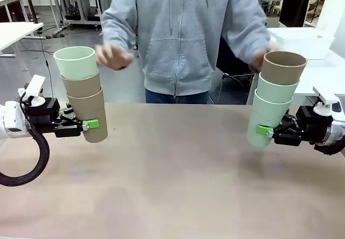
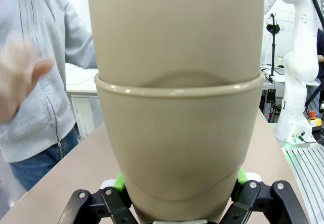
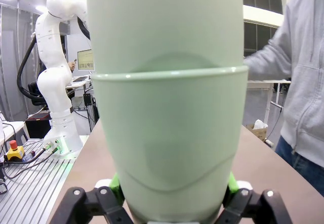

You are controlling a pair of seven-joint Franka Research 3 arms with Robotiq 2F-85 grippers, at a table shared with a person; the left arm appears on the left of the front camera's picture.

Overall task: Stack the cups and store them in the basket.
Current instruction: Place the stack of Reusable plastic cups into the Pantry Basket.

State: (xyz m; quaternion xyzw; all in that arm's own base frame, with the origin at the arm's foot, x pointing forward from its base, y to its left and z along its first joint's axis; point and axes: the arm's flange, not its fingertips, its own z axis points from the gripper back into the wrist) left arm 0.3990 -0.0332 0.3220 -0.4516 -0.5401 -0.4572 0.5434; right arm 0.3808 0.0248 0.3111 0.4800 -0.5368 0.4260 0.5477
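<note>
At the left end of the desk (image 1: 172, 190), the left pincer (image 1: 91, 124) is clamped on the lower wall of a tan cup (image 1: 92, 112), with a green pad pressed on each side of it. This cup is tall, tapered, matte and has no handle. It stands upright and is held over the desk. A second tan cup (image 1: 82, 85) is nested in it, and a mint cup (image 1: 75, 62) is nested in that one, so the three rims rise one above the other.

At the right end of the desk, the right pincer (image 1: 265, 131) is clamped in the same manner on a pale green cup (image 1: 268, 115) of the same shape. This stack leans a little, its top toward the desk's right side. A second green cup (image 1: 276, 89) sits inside it and a brown cup (image 1: 283, 66) is on top.

Behind the far edge of the desk stands a person in a grey hooded sweater (image 1: 178, 34). One blurred hand (image 1: 113, 56) is just beside the mint cup. The other hand (image 1: 260, 60) is just behind the brown cup; I cannot tell if it touches.

Beyond the far right corner of the desk is the basket (image 1: 302, 43), white and rectangular, well apart from both stacks. What it contains I cannot tell.
</note>
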